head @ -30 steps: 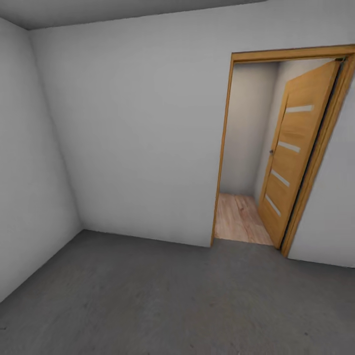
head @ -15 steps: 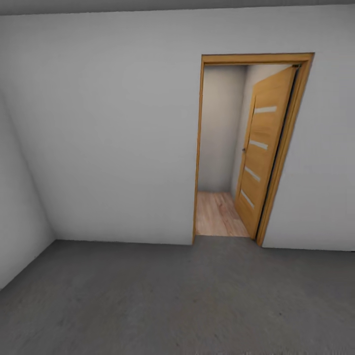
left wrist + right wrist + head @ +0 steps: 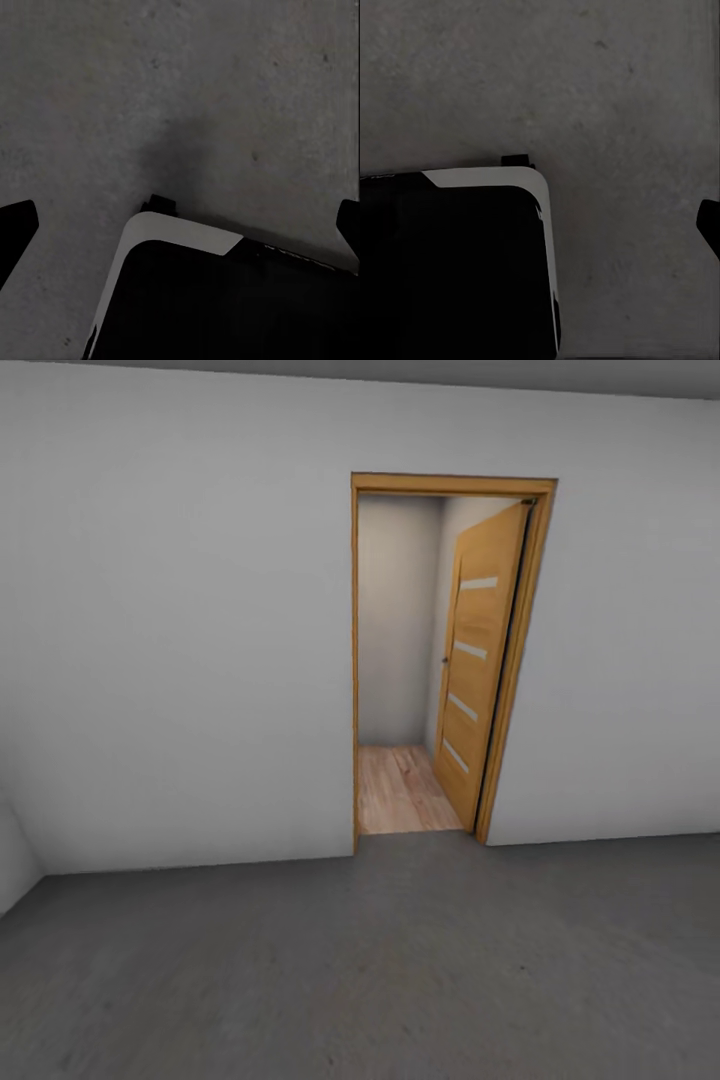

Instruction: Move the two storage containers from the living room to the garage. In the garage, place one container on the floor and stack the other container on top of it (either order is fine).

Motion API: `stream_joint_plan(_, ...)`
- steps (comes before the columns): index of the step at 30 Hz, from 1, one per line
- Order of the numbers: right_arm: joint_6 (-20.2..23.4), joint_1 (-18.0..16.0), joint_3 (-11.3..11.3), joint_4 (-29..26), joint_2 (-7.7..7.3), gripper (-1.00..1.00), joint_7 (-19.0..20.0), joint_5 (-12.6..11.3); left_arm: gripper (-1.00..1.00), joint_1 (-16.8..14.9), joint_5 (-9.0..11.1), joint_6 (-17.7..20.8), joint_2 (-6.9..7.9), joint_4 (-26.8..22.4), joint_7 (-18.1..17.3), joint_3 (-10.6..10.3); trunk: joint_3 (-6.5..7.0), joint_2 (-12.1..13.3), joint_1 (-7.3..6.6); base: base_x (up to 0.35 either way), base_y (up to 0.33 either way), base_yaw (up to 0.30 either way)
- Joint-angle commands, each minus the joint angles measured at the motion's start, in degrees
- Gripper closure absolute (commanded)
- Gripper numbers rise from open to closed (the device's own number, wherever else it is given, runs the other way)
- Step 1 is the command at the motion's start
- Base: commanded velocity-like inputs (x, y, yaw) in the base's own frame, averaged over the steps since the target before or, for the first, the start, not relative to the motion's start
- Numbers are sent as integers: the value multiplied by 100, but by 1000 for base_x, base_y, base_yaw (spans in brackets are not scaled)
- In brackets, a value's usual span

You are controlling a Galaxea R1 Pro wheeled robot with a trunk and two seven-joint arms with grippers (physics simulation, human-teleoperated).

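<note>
The two storage containers are out of view. I stand in the garage, on its dark grey concrete floor [image 3: 360, 970], facing a plain light-grey wall [image 3: 180, 660]. In the left wrist view my left gripper [image 3: 180, 229] is open and empty, its dark fingertips [image 3: 16, 225] far apart over the floor [image 3: 225, 75]. My right gripper [image 3: 540, 225] hangs over the same concrete [image 3: 607, 82], with one fingertip [image 3: 709, 222] at the picture's edge, as wide as an open jaw, and nothing held.
An open doorway [image 3: 400, 660] with a honey-brown frame pierces the wall ahead. Its wooden door [image 3: 478, 660] is swung inward to the right. Pale wood-plank flooring [image 3: 400, 790] lies beyond. The robot's black base with a white rim [image 3: 180, 232] [image 3: 487, 178] shows below both wrists.
The head view has swung to the right, so the doorway now sits near the picture's middle and the left corner has almost left the frame. Nothing in the room itself has moved.
</note>
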Motion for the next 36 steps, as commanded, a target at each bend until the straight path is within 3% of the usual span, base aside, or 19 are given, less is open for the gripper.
stream_joint_plan(1,-30,-10,51,19,2,-100,-3,-47,-100,-3,36,-13,-61,0,11,-32,-12,-10,2,0,0,-300)
stream_joint_plan(2,-29,-10,50,19,2,-100,-3,-43,-100,-3,43,-10,-176,0,8,-28,-12,-10,2,0,0,-300)
stream_joint_plan(9,-37,-10,55,19,56,-100,-3,-30,-100,-3,65,1,-318,42,-2,-41,16,-10,2,0,0,-268)
stream_joint_plan(36,-32,-10,46,19,-7,-100,-12,-69,-100,-3,71,24,-287,53,57,-53,169,-10,2,0,0,-236)
